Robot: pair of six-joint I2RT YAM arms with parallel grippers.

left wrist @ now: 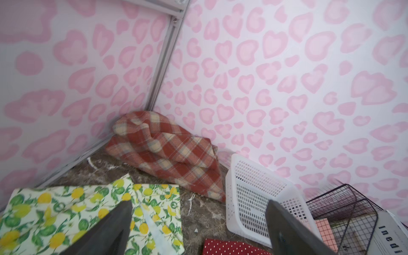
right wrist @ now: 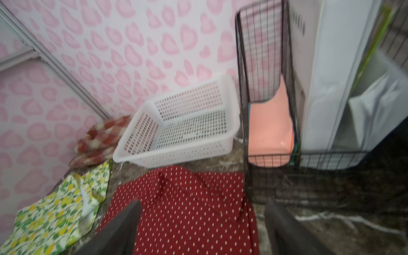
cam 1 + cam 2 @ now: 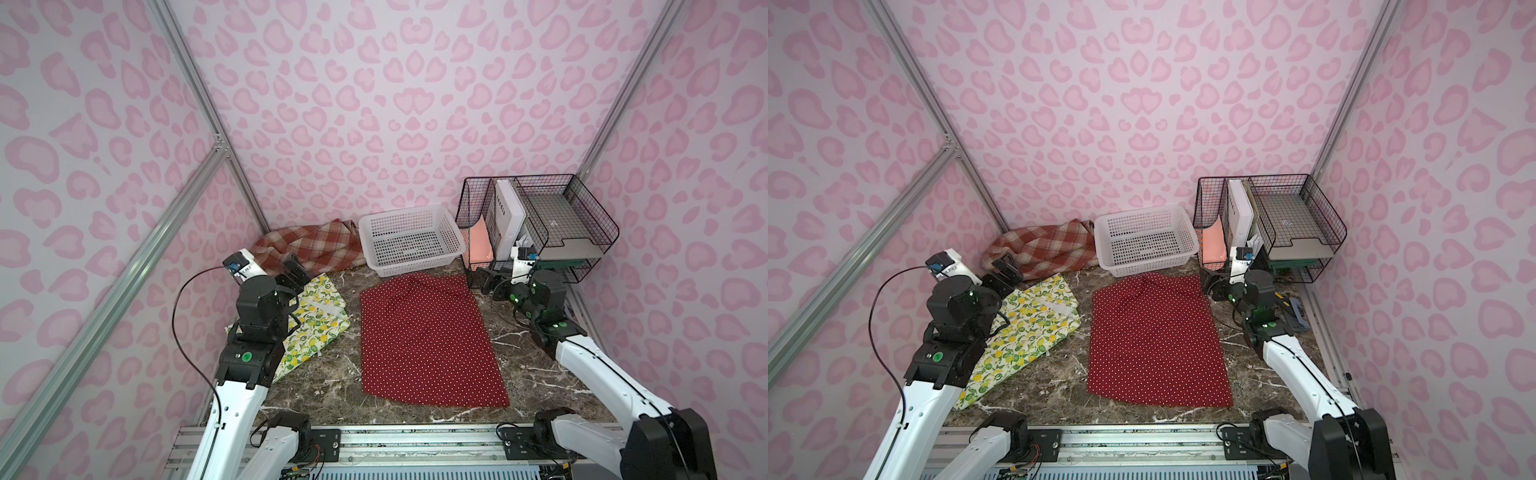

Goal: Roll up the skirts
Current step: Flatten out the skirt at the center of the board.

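Counter (image 3: pixel 328 376): red dotted skirt (image 3: pixel 428 340) flat at ctr; lemon skirt (image 3: pixel 320 324) spread beside it, under left arm (image 3: pixel 257 307); plaid skirt (image 3: pixel 316 245) bunched in far corner by white basket (image 3: pixel 415 266). Left jaws, right jaws: wide apart, empty.

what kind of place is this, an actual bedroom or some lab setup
Probably a staged robot test booth, not a real room: pink printed wall panels on aluminium framing, a left arm and right arm mounted on a rail, and a red polka-dot skirt laid out on a marble-look tabletop.
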